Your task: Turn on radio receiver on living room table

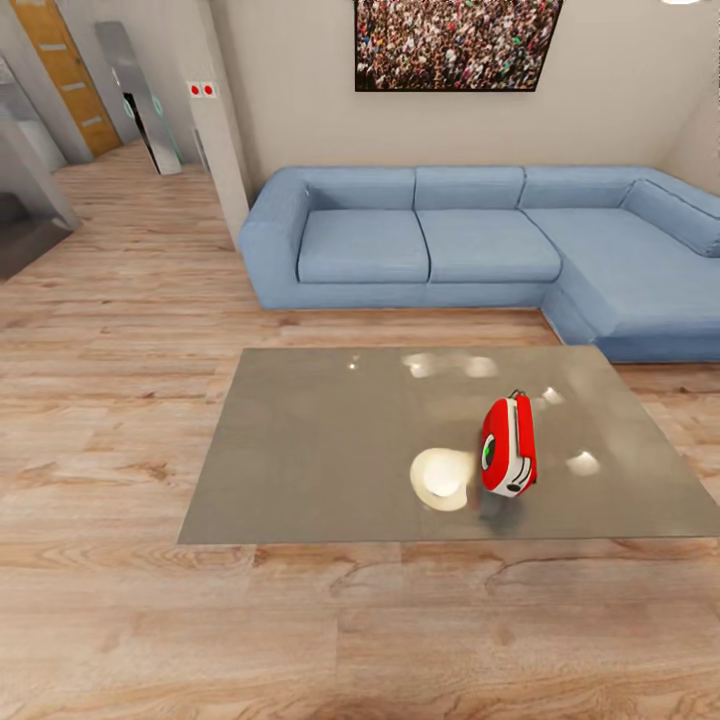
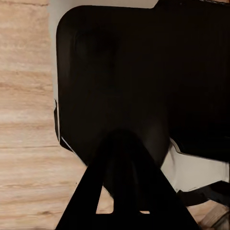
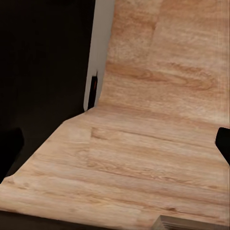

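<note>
On the table [image 1: 320, 450], a low rectangular slab with a glossy grey-brown top that mirrors pale lamp glints, the radio [image 1: 508, 446] stands upright toward the right side, near the front edge. Its shell is smooth red plastic with rounded corners, white stripes and trim, a dark round dial facing left, and a thin wire handle on top. No lettering on it can be read. Behind the table sits a blue sofa [image 1: 430, 240] with soft square cushions, under a crowd picture [image 1: 455, 42]. Light wood planks form the floor [image 1: 120, 330]. Both wrist views show plank floor beside dark, smooth robot body; whether either arm's fingers are open or closed cannot be told.
</note>
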